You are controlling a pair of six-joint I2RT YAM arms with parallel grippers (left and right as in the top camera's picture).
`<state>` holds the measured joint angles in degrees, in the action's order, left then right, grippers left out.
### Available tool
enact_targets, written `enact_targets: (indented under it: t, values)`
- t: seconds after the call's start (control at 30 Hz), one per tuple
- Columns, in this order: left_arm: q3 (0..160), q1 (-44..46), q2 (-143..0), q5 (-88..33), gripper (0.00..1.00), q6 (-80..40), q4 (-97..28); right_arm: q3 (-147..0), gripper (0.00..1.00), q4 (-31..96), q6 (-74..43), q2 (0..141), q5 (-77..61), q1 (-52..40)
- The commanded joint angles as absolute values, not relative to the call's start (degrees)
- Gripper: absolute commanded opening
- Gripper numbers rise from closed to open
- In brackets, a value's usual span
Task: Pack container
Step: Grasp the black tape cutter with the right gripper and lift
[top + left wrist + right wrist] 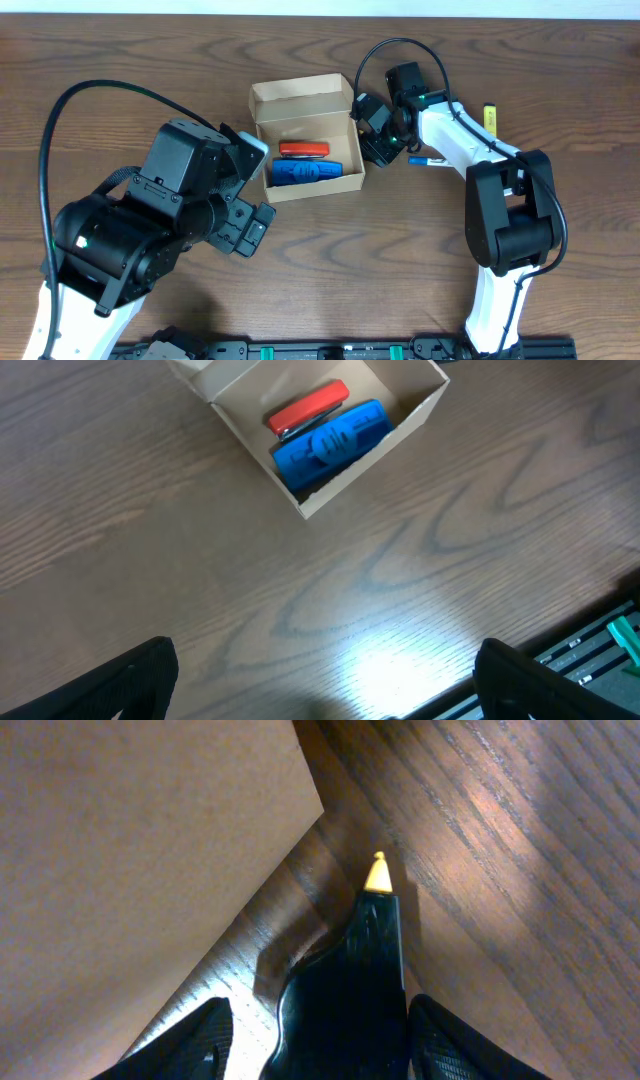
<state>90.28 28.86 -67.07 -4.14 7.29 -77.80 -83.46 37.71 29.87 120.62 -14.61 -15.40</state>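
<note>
The container (300,92) is a tan cardboard box, open at mid-table with its lid flap up at the back. It holds a red item (303,150) and a blue item (310,172). In the left wrist view the box (340,485) sits far ahead of my open, empty left gripper (325,680), which hovers over bare table at front left (248,226). My right gripper (378,143) is at the box's right wall. In the right wrist view its open fingers (320,1035) straddle a black marker (350,970) with a yellow tip, pointing at the table next to the cardboard (130,840).
A yellow marker (489,118) lies at the back right of the wooden table. A blue pen (425,160) lies just right of my right gripper. A black rail with green parts (330,350) runs along the front edge.
</note>
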Motion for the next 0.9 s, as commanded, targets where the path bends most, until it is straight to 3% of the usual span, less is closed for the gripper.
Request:
enact_targets:
  t: [0.0,0.67,0.87]
  values:
    - [90.1,28.5,-67.2,-4.5,0.95,6.6,-77.9,-82.5,0.60,38.2,29.1,122.1,-15.7,-16.1]
    - [90.1,28.5,-67.2,-4.5,0.95,6.6,-77.9,-80.4,0.64,41.3,29.4,112.5,-19.2,-9.9]
    - [90.1,28.5,-67.2,-4.5,0.95,6.6,-77.9,-76.0,0.73,36.7,29.3,112.5,-19.6,-10.9]
